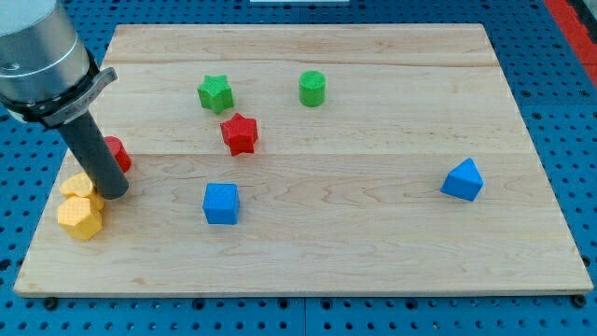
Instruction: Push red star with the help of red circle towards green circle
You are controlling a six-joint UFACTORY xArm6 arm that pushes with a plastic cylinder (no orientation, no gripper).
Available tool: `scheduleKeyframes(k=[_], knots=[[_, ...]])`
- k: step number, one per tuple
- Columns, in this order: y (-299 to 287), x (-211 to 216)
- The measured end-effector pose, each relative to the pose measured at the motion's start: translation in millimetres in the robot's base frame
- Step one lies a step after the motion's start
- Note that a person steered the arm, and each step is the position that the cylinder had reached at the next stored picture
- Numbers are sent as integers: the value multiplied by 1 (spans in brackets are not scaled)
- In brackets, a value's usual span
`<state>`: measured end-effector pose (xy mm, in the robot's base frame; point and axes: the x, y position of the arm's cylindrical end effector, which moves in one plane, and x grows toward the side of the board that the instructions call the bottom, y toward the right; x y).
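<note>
The red star [240, 133] lies left of the board's middle. The green circle [312, 89] stands up and to the right of it, near the view's top. The red circle [117, 153] is at the left side, partly hidden behind my rod. My tip [113, 193] rests on the board just below and touching or nearly touching the red circle, far left of the red star.
A green star [215, 93] sits up-left of the red star. A blue cube [221, 203] lies below the red star. A blue block [464, 180] is at the right. Two yellow blocks [80, 210] sit beside my tip at the wooden board's [373, 243] left edge.
</note>
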<state>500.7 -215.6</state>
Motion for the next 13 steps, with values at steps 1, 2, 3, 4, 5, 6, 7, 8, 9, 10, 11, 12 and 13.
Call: scheduleKeyframes(k=[1,2,3,4,5,6,7,8,9,10,11,12,13], knots=[[-6,-12],[-43,-21],[-72,-36],[-52,-50],[-21,-51],[-7,-41],[19,-40],[56,-50],[60,-39],[61,-27],[76,-32],[100,-45],[118,-51]])
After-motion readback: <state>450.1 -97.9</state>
